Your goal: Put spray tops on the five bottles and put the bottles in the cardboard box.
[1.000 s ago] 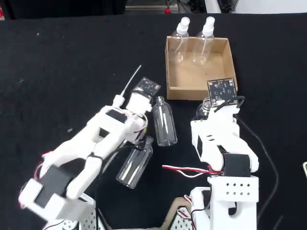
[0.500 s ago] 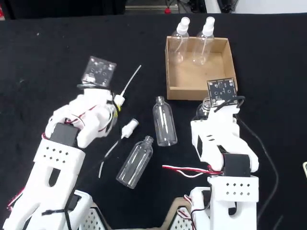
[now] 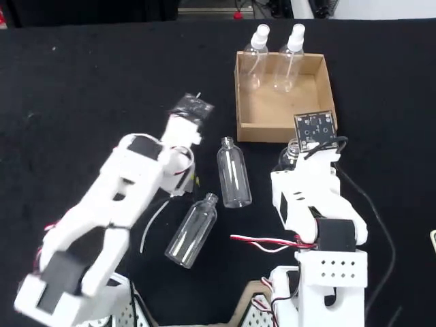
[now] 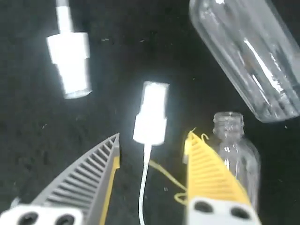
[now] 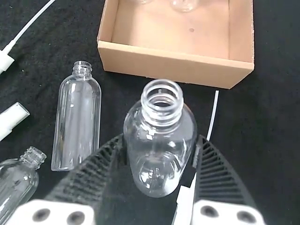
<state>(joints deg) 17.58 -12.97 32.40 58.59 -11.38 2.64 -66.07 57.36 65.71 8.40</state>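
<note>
The left arm [image 3: 122, 191] swings back toward 3 o'clock. Half a second ago the left gripper [image 4: 153, 137] was at 11 o'clock of the loose spray top [image 4: 151, 117], which lay bare. Now the arm covers that top from above, and the gripper hangs spread astride it.

The black desk [image 3: 82, 68] bore a box [image 3: 281, 131] just beyond the right gripper [image 5: 159, 139]. One bottle [image 3: 234, 174] and a second bottle [image 3: 192, 230] lay between both grippers. One top [image 4: 151, 119] lay between the left gripper's [image 4: 152, 137] open jaws, another top [image 4: 70, 61] just beyond.
</note>
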